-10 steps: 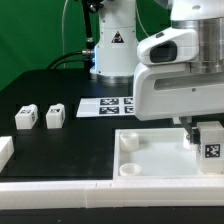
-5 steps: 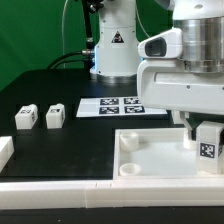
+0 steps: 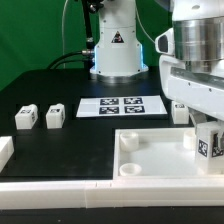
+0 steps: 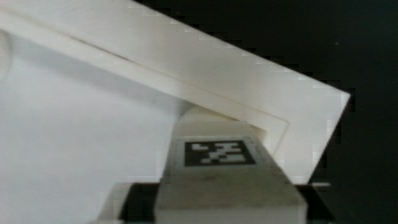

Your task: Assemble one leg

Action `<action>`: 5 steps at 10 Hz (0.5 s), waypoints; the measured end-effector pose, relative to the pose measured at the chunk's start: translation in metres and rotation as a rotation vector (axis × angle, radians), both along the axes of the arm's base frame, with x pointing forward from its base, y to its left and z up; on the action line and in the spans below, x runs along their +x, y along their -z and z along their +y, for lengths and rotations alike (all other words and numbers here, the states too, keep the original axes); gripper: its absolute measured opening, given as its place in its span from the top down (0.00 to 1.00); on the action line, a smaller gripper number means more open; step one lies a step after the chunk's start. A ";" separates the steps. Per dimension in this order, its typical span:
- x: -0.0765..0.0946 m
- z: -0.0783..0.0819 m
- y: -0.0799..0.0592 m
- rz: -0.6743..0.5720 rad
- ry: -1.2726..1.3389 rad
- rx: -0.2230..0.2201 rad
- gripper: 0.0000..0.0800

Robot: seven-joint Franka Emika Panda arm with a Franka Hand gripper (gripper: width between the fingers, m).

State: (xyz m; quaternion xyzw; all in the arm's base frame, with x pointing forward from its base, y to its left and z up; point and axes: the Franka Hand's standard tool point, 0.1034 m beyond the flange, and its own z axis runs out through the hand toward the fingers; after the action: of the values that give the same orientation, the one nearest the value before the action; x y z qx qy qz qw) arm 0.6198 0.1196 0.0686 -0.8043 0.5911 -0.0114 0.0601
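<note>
My gripper (image 3: 206,132) is shut on one leg (image 3: 208,144), a small white block with a black-and-white tag facing the camera. It holds the leg over the tray-like tabletop piece (image 3: 160,158), near that piece's corner at the exterior view's right. In the wrist view the leg (image 4: 221,160) sits between my dark fingers (image 4: 143,200), above a corner of the white piece (image 4: 107,120). Two more legs (image 3: 25,117) (image 3: 54,115) lie at the exterior view's left. Another leg (image 3: 179,112) lies just right of the marker board (image 3: 121,105).
A long white bar (image 3: 60,186) lies along the front edge and a white block (image 3: 5,151) sits at the far left. The robot base (image 3: 113,45) stands behind the marker board. The tabletop piece has round corner sockets (image 3: 129,141).
My gripper has turned in place with the leg in it. This uncovered the leg lying beside the marker board.
</note>
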 end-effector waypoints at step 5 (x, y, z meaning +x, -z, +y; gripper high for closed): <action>0.001 -0.001 0.000 0.008 0.267 0.050 0.63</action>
State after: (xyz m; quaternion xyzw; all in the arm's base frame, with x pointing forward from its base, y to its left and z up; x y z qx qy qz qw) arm 0.6208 0.1191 0.0685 -0.7165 0.6934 -0.0013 0.0760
